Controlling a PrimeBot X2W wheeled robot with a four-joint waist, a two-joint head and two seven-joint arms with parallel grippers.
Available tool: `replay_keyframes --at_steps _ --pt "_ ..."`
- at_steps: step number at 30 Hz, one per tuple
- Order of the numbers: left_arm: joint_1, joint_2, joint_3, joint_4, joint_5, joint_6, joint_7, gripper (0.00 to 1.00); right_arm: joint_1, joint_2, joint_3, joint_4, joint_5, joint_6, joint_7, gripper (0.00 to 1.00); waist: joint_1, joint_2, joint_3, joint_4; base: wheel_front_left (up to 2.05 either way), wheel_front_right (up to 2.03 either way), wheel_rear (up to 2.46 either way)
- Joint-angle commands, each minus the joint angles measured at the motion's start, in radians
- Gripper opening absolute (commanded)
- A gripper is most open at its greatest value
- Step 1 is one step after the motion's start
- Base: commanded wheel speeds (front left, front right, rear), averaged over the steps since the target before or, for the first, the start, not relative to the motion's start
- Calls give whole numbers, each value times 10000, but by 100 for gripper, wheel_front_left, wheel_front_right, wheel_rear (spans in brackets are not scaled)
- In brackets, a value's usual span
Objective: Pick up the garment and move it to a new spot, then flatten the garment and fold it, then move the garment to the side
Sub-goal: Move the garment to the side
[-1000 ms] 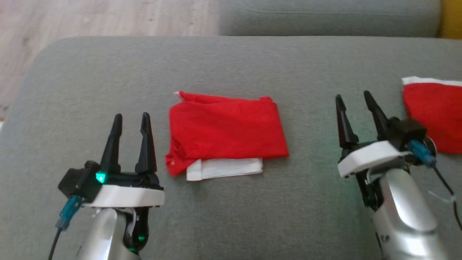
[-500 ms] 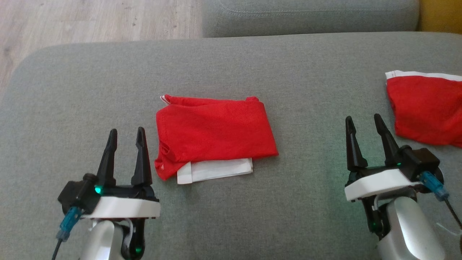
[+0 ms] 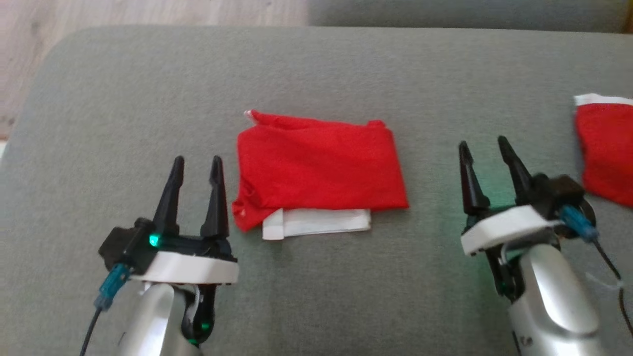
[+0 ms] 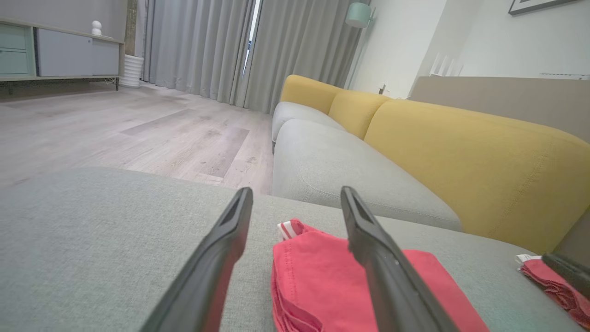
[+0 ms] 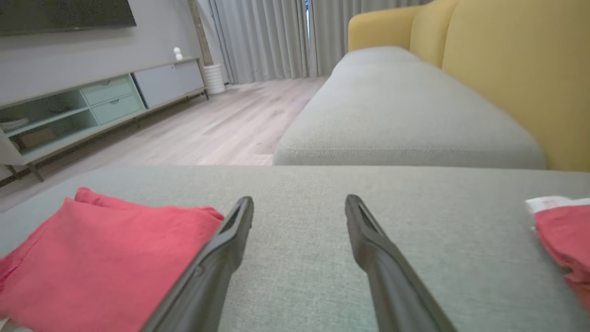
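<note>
Camera swung, tools shifted slightly; folded red cloth garment (image 3: 319,168) unmoved mid grey fabric sofa cushion (image 3: 316,64). Left tool (image 3: 197,160), right tool (image 3: 483,143) still spread, empty, flanking. Fold looks done; sideways move next.

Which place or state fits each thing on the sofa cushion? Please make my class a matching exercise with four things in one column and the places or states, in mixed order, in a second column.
Things
1. folded red garment
2. second red garment
3. left gripper
4. right gripper

Places or states
a. at the right edge of the head view
b. open, just left of the folded garment
c. in the middle of the grey cushion
d. open, between the two red garments

Pairs: 1-c, 2-a, 3-b, 4-d
</note>
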Motion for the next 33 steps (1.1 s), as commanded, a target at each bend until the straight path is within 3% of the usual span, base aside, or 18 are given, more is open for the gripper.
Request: replay_keyframes --at_steps 1,12,22,24,33 --pt "-390 45 159 -214 -104 15 -51 100 -487 46 387 -17 16 -7 169 100 0 0 295 408 0 0 0" --pt "-652 44 -322 -15 -397 15 -51 100 -1417 47 1794 2085 1364 -7 1107 100 0 0 733 1378 0 0 0" --pt "-671 44 -485 99 -503 15 -51 100 -2169 47 2880 3774 2045 -7 1265 100 0 0 799 1596 0 0 0" --pt "-662 44 -467 120 -498 15 -51 100 -2317 47 3038 3991 1951 -7 1149 0 0 0 786 1561 0 0 0" --pt "-636 43 -250 110 -365 15 -51 100 -2972 47 2807 4402 863 -7 84 0 0 0 530 903 0 0 0"
